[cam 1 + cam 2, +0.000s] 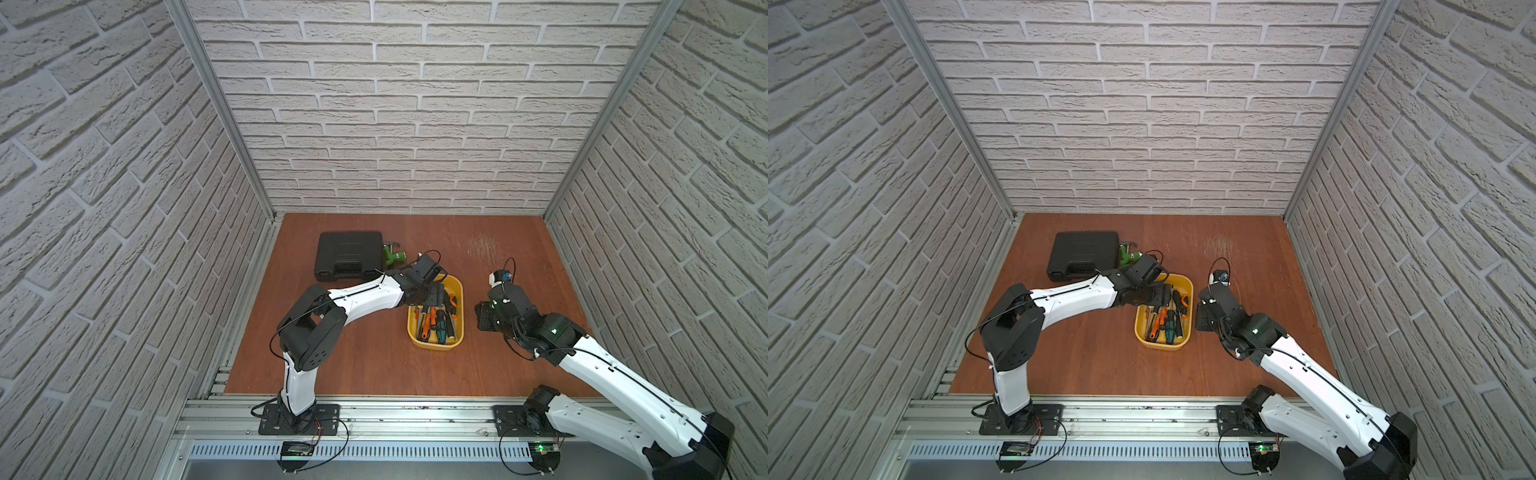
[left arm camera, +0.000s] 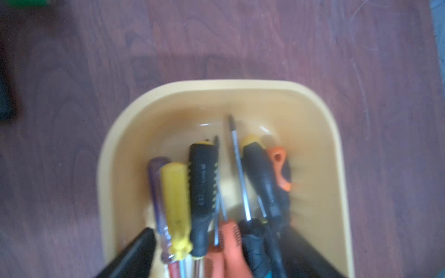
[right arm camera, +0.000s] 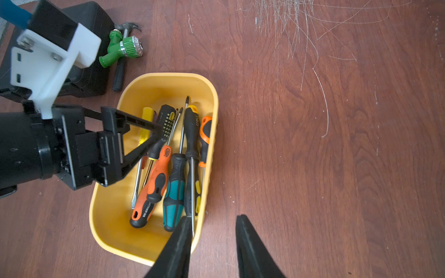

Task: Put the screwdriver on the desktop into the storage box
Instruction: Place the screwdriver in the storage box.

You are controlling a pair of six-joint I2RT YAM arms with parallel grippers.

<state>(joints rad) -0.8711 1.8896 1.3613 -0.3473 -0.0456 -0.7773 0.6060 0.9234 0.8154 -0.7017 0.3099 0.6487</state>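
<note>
Several screwdrivers [image 3: 168, 168] lie heaped in the yellow box [image 3: 113, 223], and none shows on the brown desktop [image 3: 313, 168], so the step in hand looks like the release. The left claw [image 2: 219, 231] hangs over the box's 12 o'clock end, spread wide, gripping nothing. The right claw [image 3: 214, 217] stands at the box's 3 o'clock side, parted and empty. Next, the left claw should lift clear without snagging handles. Its spread shows only in the blurred left wrist view; both top views hide it under the wrist.
</note>
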